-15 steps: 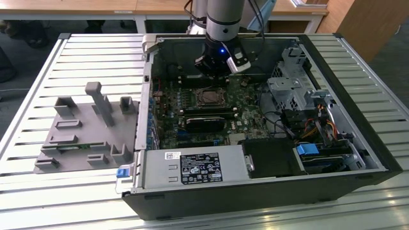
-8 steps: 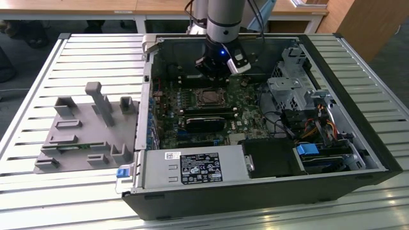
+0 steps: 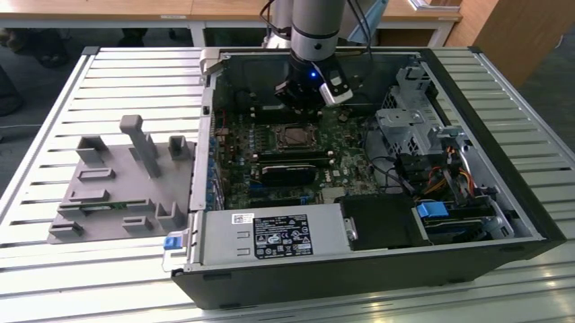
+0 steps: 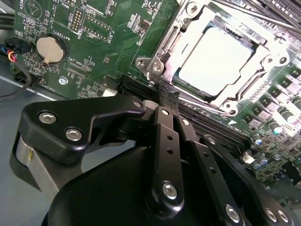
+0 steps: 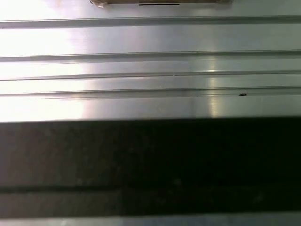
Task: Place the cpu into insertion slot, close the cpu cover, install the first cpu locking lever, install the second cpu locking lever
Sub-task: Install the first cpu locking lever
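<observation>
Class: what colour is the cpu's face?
Pale silvery-white; the cpu shows best in the second wrist view.

The arm (image 3: pixel 316 30) hangs vertical, fingers (image 4: pixel 165 127) pressed together.

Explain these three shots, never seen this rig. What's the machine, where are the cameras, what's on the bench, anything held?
The machine is a single grey robot arm reaching down into an open black desktop computer case that lies on a ribbed metal table. The exterior view looks at the whole scene from off the arm. The two wrist views come from cameras riding on the arm.

In the second wrist view, the black gripper sits just beside the silver-rimmed square insertion slot on the green motherboard. The pale silvery square cpu already lies in it, with the thin silver cpu cover framing it. Nothing visible is held.

At the exterior view's left, a grey plastic fixture rests on the table. The first wrist view shows ribbed metal and a dark band.
</observation>
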Available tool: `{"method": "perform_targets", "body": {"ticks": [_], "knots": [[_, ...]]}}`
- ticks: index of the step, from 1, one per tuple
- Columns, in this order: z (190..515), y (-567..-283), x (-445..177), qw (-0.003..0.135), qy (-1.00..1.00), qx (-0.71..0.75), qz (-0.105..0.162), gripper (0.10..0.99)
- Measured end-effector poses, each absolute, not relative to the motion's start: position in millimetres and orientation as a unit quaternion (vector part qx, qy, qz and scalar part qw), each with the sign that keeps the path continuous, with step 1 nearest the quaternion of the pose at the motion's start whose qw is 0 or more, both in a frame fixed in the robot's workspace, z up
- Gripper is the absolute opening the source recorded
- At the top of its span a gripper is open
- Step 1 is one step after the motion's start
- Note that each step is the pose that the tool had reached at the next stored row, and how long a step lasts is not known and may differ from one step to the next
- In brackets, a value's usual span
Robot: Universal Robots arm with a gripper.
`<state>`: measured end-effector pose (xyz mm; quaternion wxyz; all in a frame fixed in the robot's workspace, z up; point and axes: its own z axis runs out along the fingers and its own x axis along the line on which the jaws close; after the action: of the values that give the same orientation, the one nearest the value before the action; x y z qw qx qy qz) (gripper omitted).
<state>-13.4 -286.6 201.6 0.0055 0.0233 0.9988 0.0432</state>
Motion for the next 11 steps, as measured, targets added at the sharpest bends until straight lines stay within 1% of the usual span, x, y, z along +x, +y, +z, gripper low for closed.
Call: {"method": "perform_targets", "body": {"ticks": [11], "knots": [[199.6,-286.6,-13.4,0.005,0.999,0.023,0.039,0.106]]}}
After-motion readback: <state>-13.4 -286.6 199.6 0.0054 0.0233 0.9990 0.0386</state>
